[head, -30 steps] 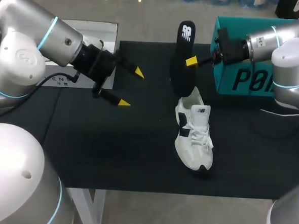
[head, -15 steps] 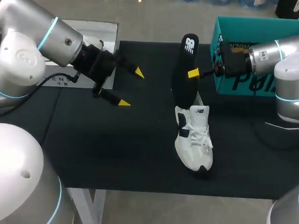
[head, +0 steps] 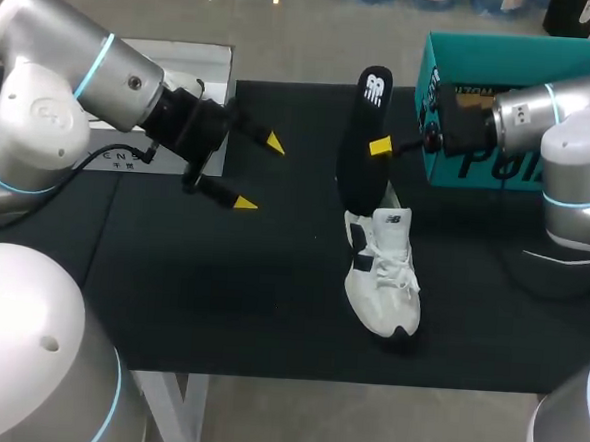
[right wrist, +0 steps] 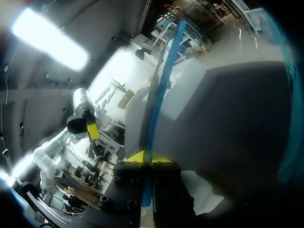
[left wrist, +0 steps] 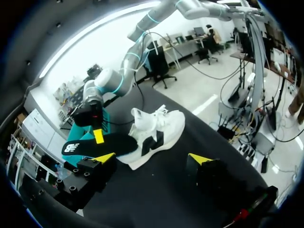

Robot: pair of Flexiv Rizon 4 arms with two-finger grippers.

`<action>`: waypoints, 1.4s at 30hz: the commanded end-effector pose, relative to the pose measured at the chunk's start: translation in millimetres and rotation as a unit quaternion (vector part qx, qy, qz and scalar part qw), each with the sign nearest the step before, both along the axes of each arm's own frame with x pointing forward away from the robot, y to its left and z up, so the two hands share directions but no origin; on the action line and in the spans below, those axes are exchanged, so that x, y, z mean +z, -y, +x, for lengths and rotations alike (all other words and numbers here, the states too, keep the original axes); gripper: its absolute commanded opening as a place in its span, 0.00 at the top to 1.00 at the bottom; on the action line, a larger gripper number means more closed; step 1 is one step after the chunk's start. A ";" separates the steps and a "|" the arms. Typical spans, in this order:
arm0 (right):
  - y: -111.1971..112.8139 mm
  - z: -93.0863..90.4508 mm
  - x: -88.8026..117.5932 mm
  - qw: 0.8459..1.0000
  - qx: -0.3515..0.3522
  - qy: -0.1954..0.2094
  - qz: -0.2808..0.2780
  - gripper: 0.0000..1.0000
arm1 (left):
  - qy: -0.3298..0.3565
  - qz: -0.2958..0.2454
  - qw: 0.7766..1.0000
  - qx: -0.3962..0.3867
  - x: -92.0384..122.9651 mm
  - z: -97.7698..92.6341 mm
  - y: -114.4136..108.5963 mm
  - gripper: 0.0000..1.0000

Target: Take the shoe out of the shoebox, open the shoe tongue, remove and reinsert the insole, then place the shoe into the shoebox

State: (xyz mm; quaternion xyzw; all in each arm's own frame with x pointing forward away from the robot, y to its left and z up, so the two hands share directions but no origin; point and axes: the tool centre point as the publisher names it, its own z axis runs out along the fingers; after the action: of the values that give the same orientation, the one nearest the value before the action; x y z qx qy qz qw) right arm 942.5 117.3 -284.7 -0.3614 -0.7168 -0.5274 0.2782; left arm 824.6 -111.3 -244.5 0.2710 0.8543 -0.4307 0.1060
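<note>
Left gripper [head: 259, 173]: fingers spread wide with nothing between them, held above the black table [head: 220, 297] well to the left of the shoe.
Right gripper [head: 378, 146]: fingers clamped on the insole from two sides; in the right wrist view the insole runs edge-on between the yellow tips [right wrist: 149, 157].
Insole [head: 360, 135]: black, standing nearly upright in the air, logo end at the top, lower end at the shoe's heel opening; whether it has entered the shoe cannot be told.
Shoe [head: 382, 271]: white with dark trim, lying on the table, toe towards the near edge, outside the shoebox.
Shoebox [head: 476, 54]: teal, open, at the far right of the table, behind the right arm.
Pale flat box [head: 210, 61]: at the table's far left, behind the left arm.
</note>
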 end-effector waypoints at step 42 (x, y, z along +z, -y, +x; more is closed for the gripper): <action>44.0 27.3 4.4 0.999 -0.007 0.031 -0.025 1.00 | 0.000 0.002 1.000 0.000 0.7 0.0 -0.1 0.00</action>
State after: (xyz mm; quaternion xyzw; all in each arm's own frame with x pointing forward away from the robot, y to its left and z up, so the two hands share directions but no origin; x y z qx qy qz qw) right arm 974.5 75.3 -276.4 -0.3562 -0.7377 -0.5190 0.2440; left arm 824.5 -111.3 -244.3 0.2710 0.8545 -0.4303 0.1059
